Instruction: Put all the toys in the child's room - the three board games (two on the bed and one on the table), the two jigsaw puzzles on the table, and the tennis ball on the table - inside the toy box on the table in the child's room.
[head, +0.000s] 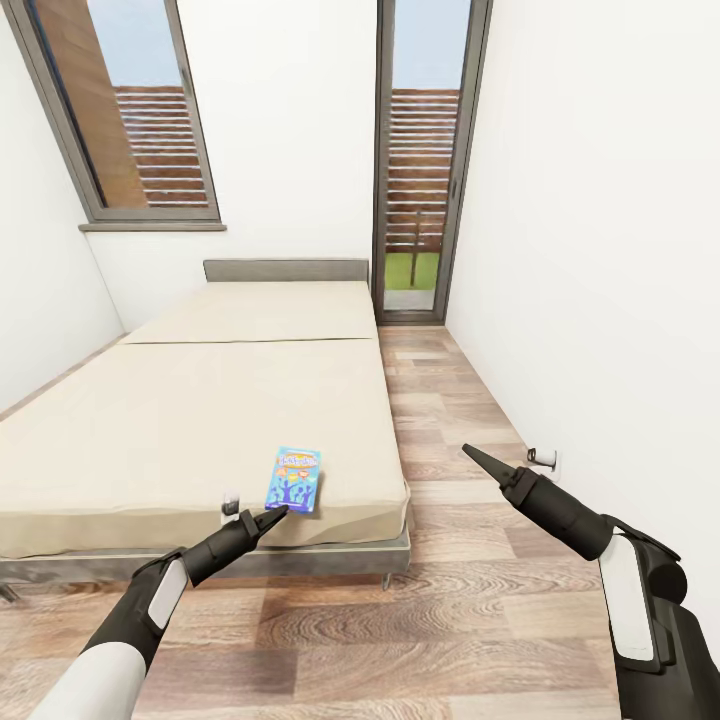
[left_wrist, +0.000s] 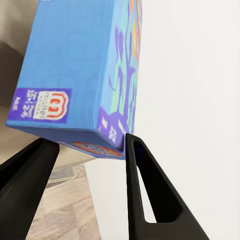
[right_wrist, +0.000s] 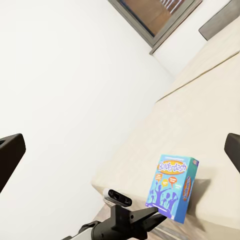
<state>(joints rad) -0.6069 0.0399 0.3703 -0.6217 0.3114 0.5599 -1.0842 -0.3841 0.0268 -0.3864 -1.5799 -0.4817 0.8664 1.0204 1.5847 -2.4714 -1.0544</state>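
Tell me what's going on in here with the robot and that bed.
The robot faces the bed in a white-walled room. Its left gripper is at the near edge of the mattress, its fingers on either side of the bottom end of the small blue board game; whether they grip it yet is unclear. The right gripper hangs over the wood floor beside the bed, open and carrying nothing.

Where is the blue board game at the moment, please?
In the head view, the blue board game is at the bed's near edge, at the left gripper's tips.
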